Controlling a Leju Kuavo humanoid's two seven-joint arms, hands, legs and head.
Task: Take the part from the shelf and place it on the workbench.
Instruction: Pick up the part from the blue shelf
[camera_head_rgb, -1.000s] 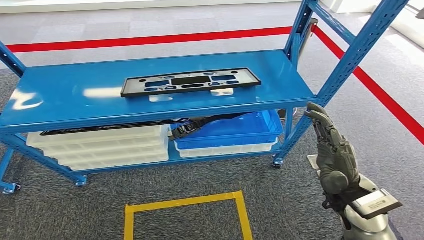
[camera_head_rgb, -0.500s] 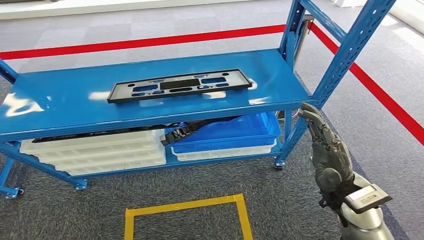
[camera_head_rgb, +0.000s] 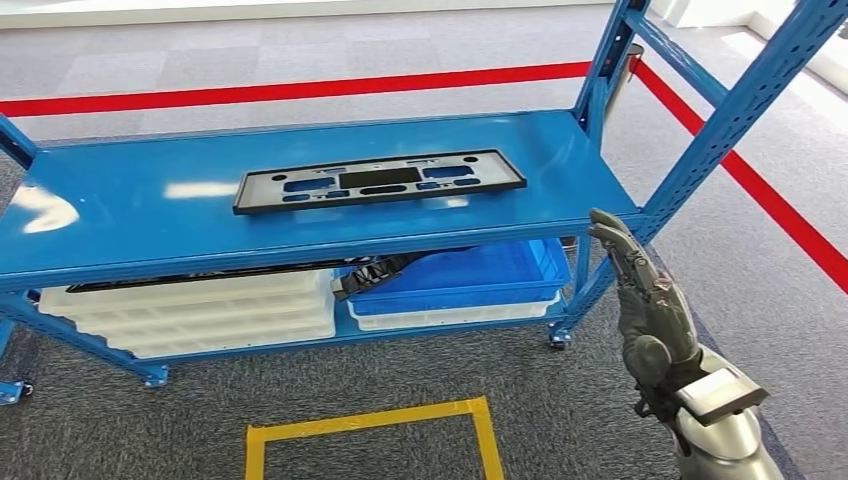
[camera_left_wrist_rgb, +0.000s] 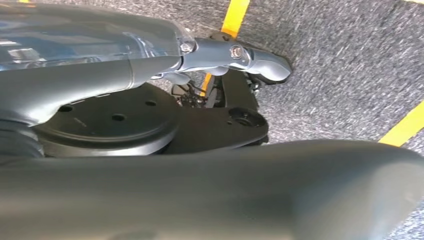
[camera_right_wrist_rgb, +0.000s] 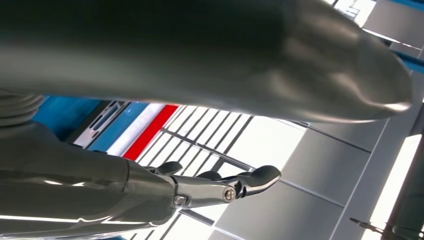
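Up and to the left of my right hand (camera_head_rgb: 647, 300), raised empty with fingers extended, the part (camera_head_rgb: 378, 180) lies flat on the shelf (camera_head_rgb: 120, 215), its long axis crosswise to my reach.

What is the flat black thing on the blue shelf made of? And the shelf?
The flat black part looks like matte moulded plastic: dull, thin, with neat cut-out slots. The blue shelf looks like painted metal: glossy, mirroring the lights, with punched holes in its posts. Neither is certain from looks alone.
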